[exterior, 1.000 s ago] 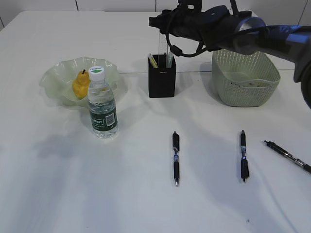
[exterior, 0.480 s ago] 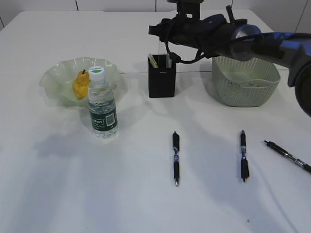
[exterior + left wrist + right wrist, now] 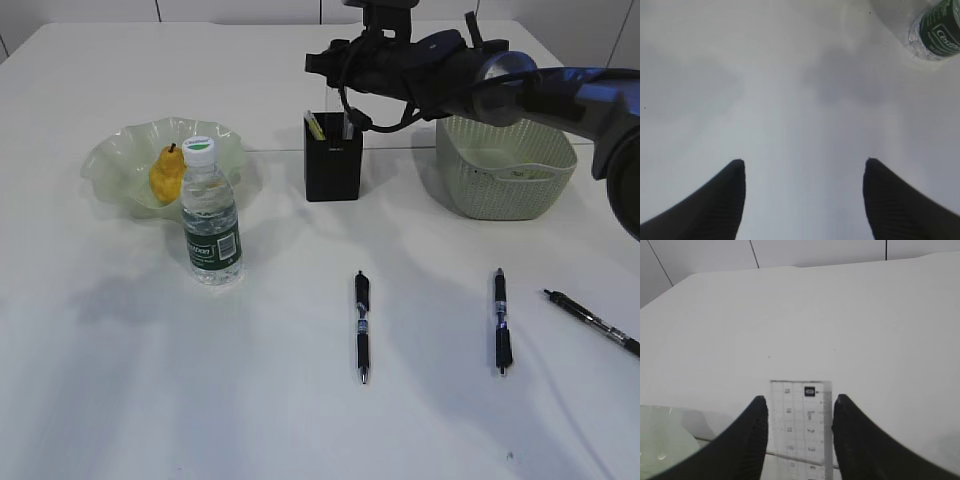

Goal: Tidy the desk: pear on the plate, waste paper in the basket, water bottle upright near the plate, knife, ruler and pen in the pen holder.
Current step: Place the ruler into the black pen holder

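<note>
Ruler standing between right hand's fingers above pen holder

White matte table [image 3: 300, 420] fills the exterior view, its far edge meeting pale panelled walls with dark seams. Soft grey shadows lie across it. On the left, the pear [image 3: 165, 176] sits in the pale-green ruffled plate [image 3: 110, 160], and the water bottle [image 3: 211, 215] stands upright just in front of the plate. The black pen holder [image 3: 333, 170] stands mid-table at the back with thin items rising from it. To its right is the sage-green basket [image 3: 505, 165], with small scraps of waste paper [image 3: 530, 173] inside. Three pens lie flat at the front: the middle pen [image 3: 361, 325], the right pen [image 3: 500, 320] and the far-right pen [image 3: 592, 322] at a slant.

Right hand [image 3: 799, 412] hangs over the pen holder; in its wrist view the clear ruler [image 3: 802, 427] stands upright between the fingers, which flank its edges; whether they press on it cannot be told. Left hand [image 3: 804, 167] is spread wide over bare table, the bottle near its view's top corner
</note>
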